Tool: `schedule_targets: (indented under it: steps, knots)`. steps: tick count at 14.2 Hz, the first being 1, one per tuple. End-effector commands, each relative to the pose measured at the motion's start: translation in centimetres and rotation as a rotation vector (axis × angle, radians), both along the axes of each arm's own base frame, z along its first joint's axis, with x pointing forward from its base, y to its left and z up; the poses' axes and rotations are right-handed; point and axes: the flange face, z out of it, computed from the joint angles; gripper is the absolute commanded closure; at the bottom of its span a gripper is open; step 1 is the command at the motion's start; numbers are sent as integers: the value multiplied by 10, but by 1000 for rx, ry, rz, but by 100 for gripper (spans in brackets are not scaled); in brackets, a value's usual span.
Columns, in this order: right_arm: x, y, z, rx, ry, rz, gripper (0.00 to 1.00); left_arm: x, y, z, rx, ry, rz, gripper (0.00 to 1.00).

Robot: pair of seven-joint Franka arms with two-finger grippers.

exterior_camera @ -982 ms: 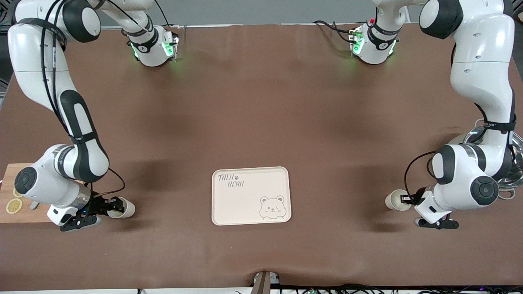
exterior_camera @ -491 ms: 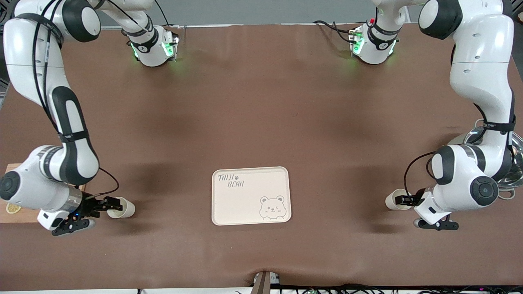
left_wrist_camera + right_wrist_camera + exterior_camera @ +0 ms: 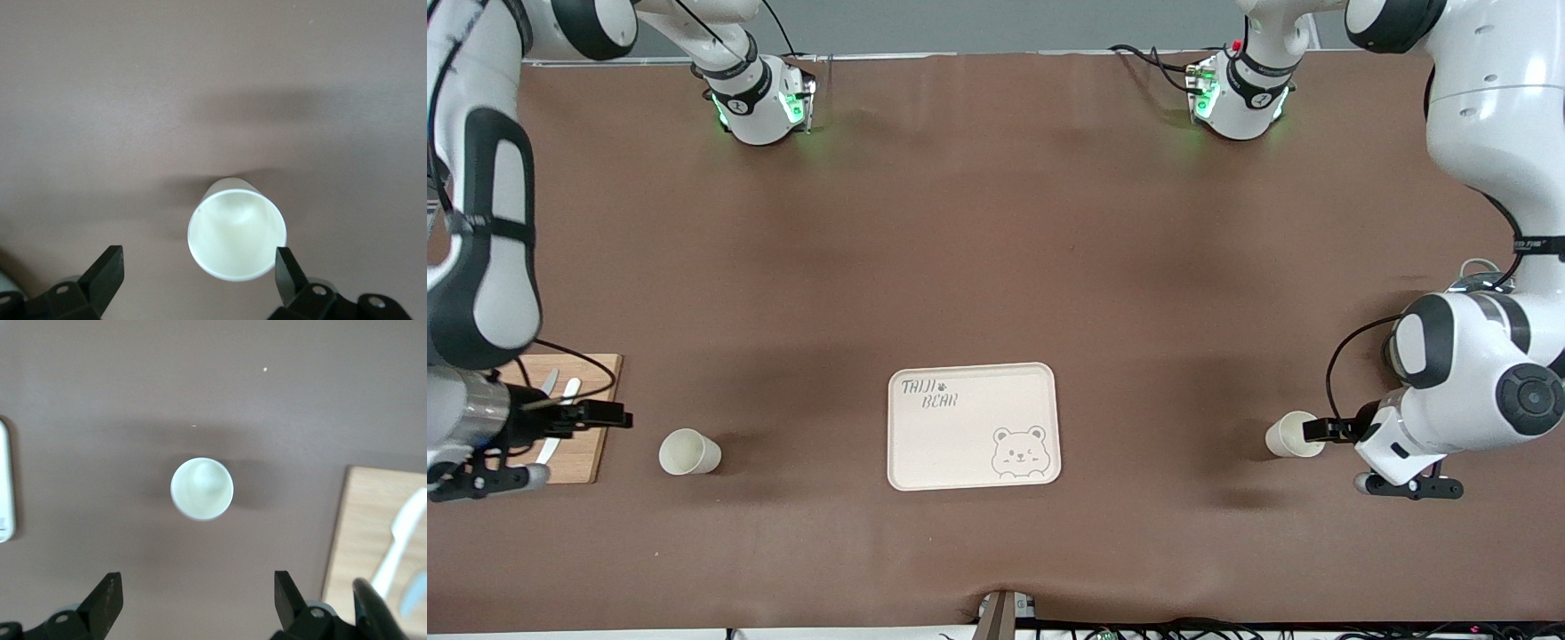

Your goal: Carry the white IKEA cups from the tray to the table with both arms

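Left tool [image 3: 1319, 429]: jaws wide, holding nothing; its tips are above a cup [image 3: 1289, 435] that stands upright on the table [image 3: 996, 249] toward the left arm's end. In the left wrist view this cup [image 3: 237, 233] sits just ahead of the parted fingers [image 3: 287, 270].

Right tool [image 3: 609, 414]: jaws wide, empty, over the edge of a wooden board [image 3: 578, 418]. Second cup [image 3: 688, 452] upright on the table, apart from this tool, between it and the tray [image 3: 969, 425].

Tray: bare, midway between the cups. Both cups off it; retreat seems all that remains.
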Motion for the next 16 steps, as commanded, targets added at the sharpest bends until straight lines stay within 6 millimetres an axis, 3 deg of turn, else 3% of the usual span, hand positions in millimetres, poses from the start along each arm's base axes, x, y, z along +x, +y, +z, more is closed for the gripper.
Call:
schedule_targets:
  steps: [1, 3, 6, 16]
  knots:
    - [-50, 24, 68, -21, 84, -108, 0, -11, -6, 39, 30, 6, 17, 0]
    - [-87, 39, 90, -36, 109, -151, 0, -19, -13, 62, 40, 26, 29, 0]
    - [-122, 42, 92, -39, 51, -159, 0, -33, -23, 105, 54, 34, 66, 0]
    - [-124, 40, 105, -41, 20, -163, 0, -104, -52, 245, 71, 59, 133, 0]
